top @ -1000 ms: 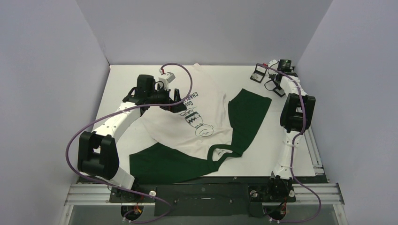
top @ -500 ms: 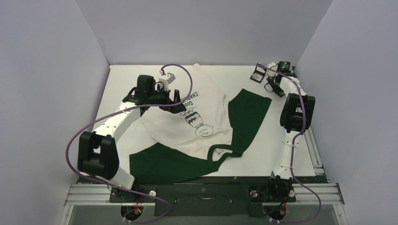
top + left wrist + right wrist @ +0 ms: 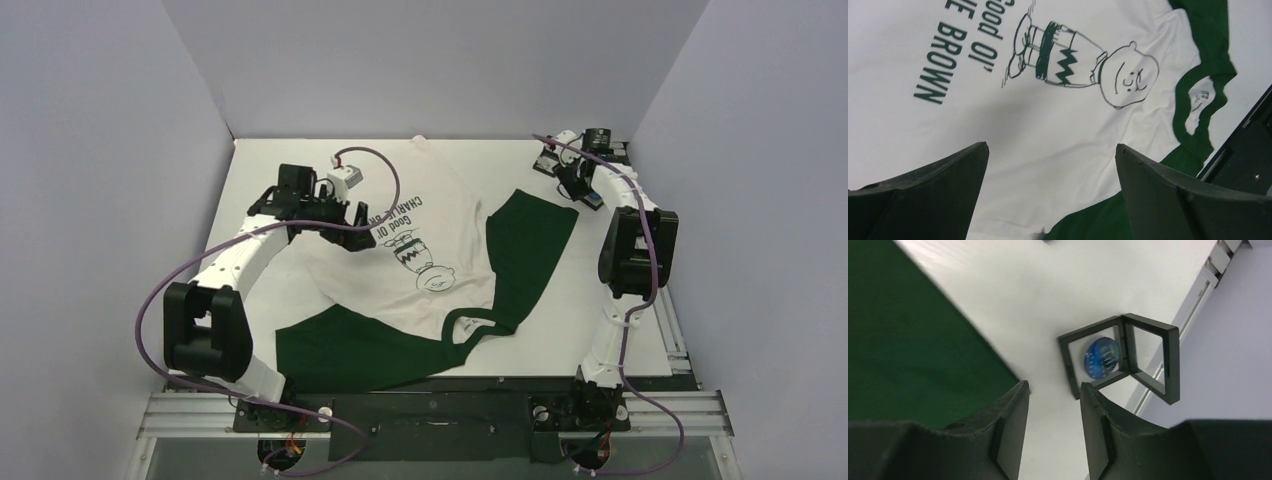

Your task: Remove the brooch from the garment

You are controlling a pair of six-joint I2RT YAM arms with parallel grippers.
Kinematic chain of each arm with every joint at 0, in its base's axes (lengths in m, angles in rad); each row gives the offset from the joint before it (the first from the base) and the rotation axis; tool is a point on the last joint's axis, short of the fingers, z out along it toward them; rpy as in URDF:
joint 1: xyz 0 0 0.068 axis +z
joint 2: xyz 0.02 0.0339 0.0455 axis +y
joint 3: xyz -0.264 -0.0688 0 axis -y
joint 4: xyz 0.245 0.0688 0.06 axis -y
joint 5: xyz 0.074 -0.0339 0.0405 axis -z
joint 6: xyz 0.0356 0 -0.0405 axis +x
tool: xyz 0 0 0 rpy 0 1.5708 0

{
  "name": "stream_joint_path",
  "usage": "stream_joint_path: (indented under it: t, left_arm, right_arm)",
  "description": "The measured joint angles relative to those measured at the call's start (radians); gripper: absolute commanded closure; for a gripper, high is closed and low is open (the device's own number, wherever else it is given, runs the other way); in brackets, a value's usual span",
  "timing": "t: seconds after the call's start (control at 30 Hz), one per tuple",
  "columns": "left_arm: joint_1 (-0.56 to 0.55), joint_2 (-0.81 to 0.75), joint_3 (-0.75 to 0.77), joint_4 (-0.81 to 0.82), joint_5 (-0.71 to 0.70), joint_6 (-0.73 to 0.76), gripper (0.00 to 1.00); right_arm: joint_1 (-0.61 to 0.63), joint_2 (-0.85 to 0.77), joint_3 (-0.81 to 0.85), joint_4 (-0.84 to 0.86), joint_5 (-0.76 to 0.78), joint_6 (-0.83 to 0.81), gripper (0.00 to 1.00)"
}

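The garment (image 3: pixel 440 235), a white T-shirt with dark green sleeves and a cartoon print, lies spread on the table; its print also shows in the left wrist view (image 3: pixel 1048 125). No brooch shows on it. A round blue brooch (image 3: pixel 1101 357) sits inside an open black frame case (image 3: pixel 1148 357) at the far right of the table (image 3: pixel 548 160). My left gripper (image 3: pixel 358 215) (image 3: pixel 1050 147) is open and empty above the shirt's white front. My right gripper (image 3: pixel 575 180) (image 3: pixel 1053 385) is open and empty just short of the case.
The shirt's green sleeve (image 3: pixel 908 335) lies left of my right gripper. A metal rail (image 3: pixel 668 320) runs along the table's right edge. Grey walls (image 3: pixel 440 70) close in the back and both sides.
My left gripper has drawn back to the left over the shirt. My right wrist has shifted a little left beside the case.
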Motion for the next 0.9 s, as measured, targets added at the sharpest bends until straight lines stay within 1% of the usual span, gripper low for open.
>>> stream_joint_path:
  t: [0.2, 0.3, 0.43, 0.57, 0.7, 0.9]
  left_arm:
    - [0.035, 0.026, 0.013, -0.121, -0.074, 0.161, 0.04]
    - [0.039, 0.060, 0.013, -0.149, -0.116, 0.219, 0.04]
    - [0.040, 0.122, 0.017, -0.158, -0.189, 0.275, 0.04]
    - [0.044, 0.200, 0.043, -0.155, -0.249, 0.297, 0.04]
    - [0.058, 0.266, 0.068, -0.142, -0.287, 0.304, 0.04]
    - [0.095, 0.323, 0.098, -0.123, -0.311, 0.304, 0.04]
  right_arm:
    - [0.083, -0.179, -0.117, -0.042, -0.100, 0.069, 0.63]
    - [0.135, -0.216, -0.151, -0.062, -0.145, 0.106, 0.64]
    - [0.196, -0.212, -0.201, -0.095, -0.190, 0.147, 0.66]
    - [0.232, -0.188, -0.233, -0.122, -0.203, 0.169, 0.67]
    - [0.234, -0.148, -0.249, -0.139, -0.188, 0.174, 0.68]
    - [0.224, -0.098, -0.233, -0.183, -0.133, 0.179, 0.74]
